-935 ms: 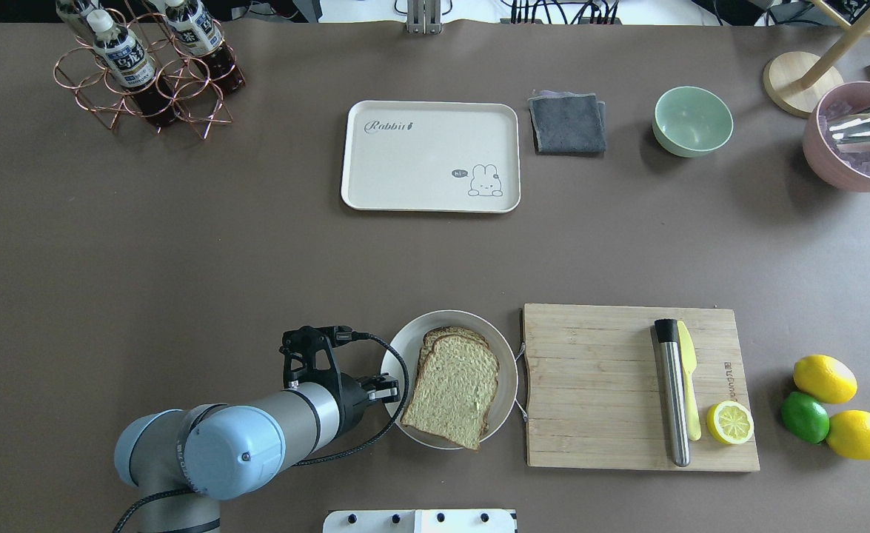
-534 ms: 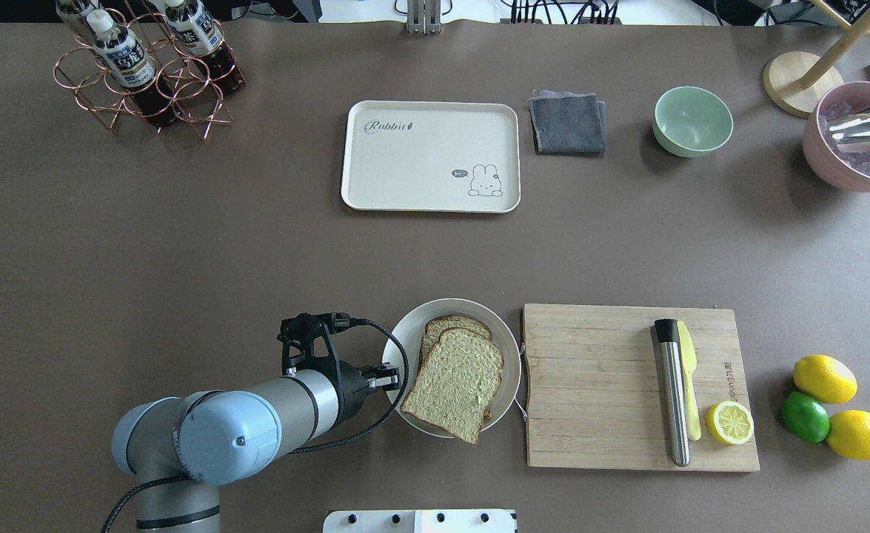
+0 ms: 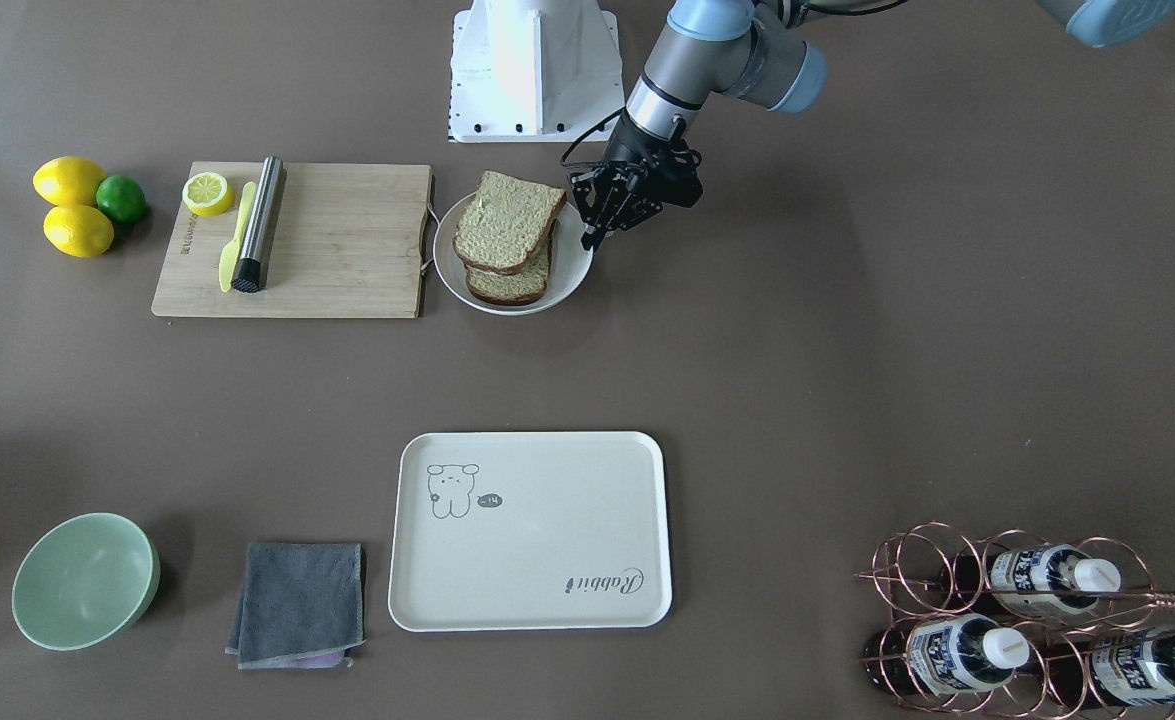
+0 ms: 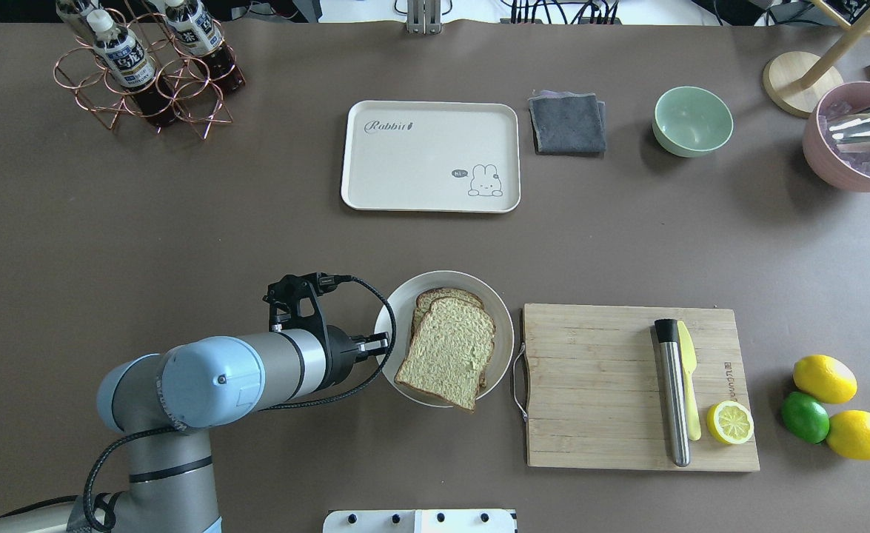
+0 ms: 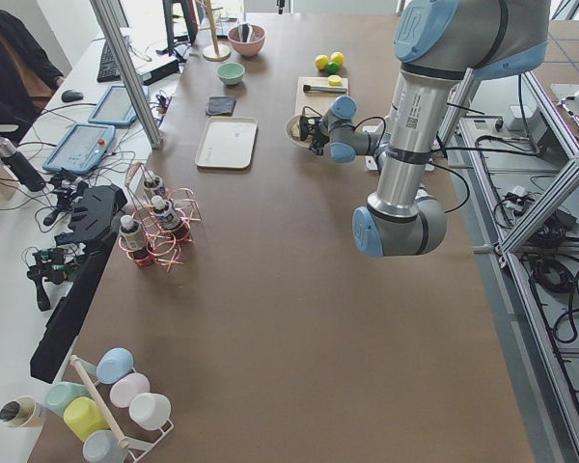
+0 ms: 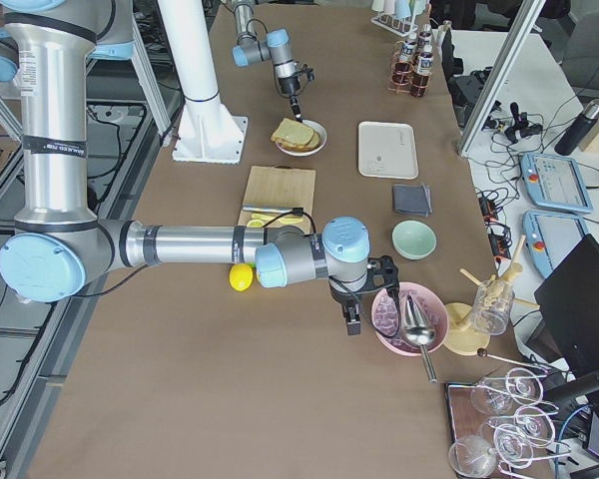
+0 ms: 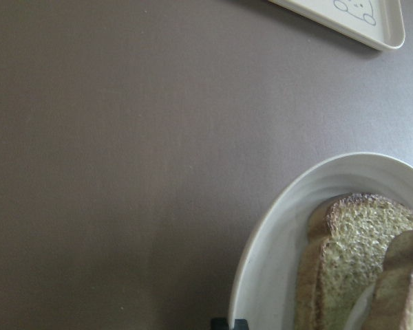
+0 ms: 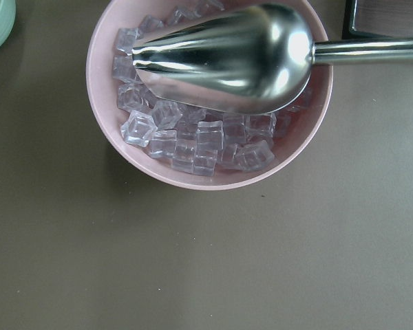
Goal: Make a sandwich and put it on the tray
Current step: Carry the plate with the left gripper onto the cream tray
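Two stacked slices of greenish-tan bread, the sandwich (image 4: 449,352) (image 3: 507,225) (image 7: 351,275), lie on a round white plate (image 4: 397,326) (image 3: 507,305) (image 7: 275,240). My left gripper (image 4: 384,342) (image 3: 587,236) is shut on the plate's rim on its left side, reaching in from the left. The cream tray (image 4: 405,170) (image 3: 547,540) (image 7: 372,31) lies bare farther out, beyond the plate. My right gripper (image 6: 351,317) hangs over a pink bowl of ice (image 8: 213,180); it is open.
A wooden cutting board (image 4: 597,385) with a steel rod, a yellow knife and a halved lemon sits right of the plate. Lemons and a lime (image 4: 805,416) lie farther right. A grey cloth (image 4: 568,122), a green bowl (image 4: 692,121) and a bottle rack (image 4: 146,66) stand at the far side.
My left gripper has moved away from the robot's base toward the tray, and the plate with the bread has moved with it, clear of the cutting board's handle.
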`<act>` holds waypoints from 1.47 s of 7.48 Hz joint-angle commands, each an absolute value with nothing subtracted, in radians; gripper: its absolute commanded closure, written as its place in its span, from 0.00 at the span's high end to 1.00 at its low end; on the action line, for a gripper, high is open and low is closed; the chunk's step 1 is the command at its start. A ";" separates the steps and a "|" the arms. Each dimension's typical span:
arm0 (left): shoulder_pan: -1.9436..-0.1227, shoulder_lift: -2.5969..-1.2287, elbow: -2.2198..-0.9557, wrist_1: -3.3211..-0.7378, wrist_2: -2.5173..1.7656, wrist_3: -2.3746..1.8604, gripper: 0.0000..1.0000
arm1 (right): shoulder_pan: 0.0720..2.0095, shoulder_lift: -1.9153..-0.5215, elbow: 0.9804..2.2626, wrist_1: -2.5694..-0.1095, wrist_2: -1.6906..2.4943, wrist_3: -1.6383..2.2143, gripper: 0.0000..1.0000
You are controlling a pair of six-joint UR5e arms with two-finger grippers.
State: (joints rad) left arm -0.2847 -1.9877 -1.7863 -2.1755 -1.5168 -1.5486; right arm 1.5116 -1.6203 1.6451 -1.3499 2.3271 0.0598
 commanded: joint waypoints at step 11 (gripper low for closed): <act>-0.581 -2.322 -1.495 -2.022 -1.597 -2.011 0.00 | 1.514 -1.595 1.634 -1.407 2.329 0.060 1.00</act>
State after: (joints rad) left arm -0.5448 -2.2536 -1.6104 -2.0159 -1.5947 -2.0127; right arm 1.5140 -1.6080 1.6372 -1.3894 2.3285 0.0598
